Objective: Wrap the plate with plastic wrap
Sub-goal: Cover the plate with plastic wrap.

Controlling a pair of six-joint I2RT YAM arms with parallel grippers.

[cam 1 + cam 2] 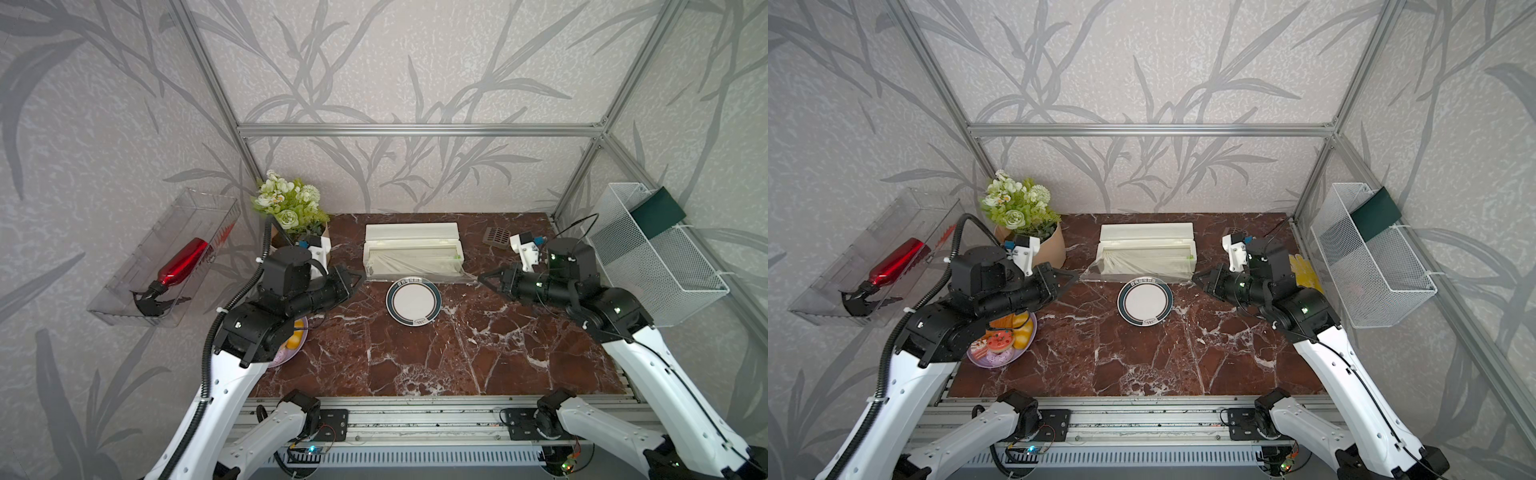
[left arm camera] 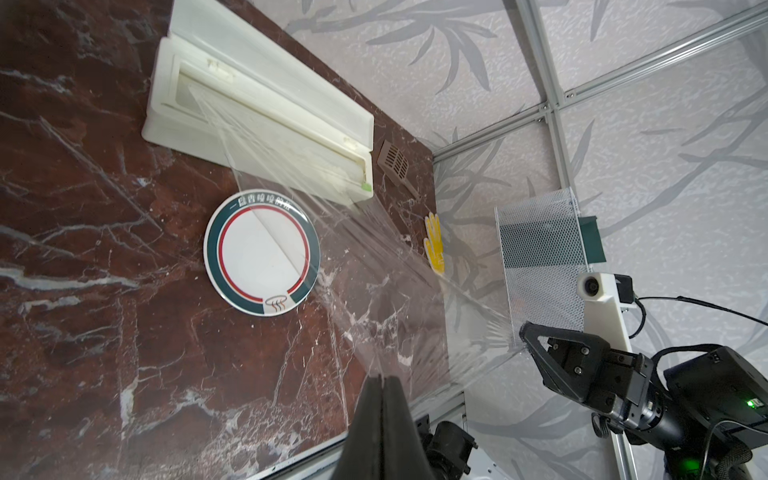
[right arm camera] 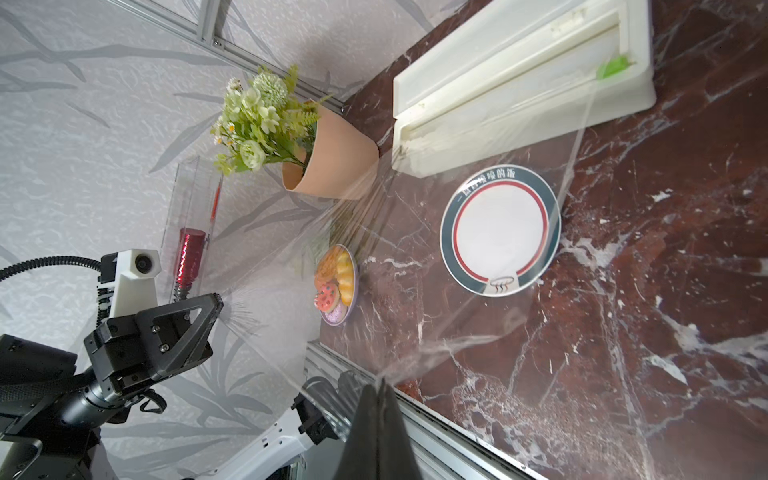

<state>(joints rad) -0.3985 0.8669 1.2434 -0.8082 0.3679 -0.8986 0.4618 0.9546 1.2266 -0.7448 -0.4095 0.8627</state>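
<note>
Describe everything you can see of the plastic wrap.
The plastic wrap is a thin, clear, glossy film streaked with tension wrinkles. It runs out of the cream dispenser box, pulled taut toward the plate. The left tool and right tool, both shut, pinch its two front corners, holding it above the marble table. It is not laid over the plate yet.
</note>
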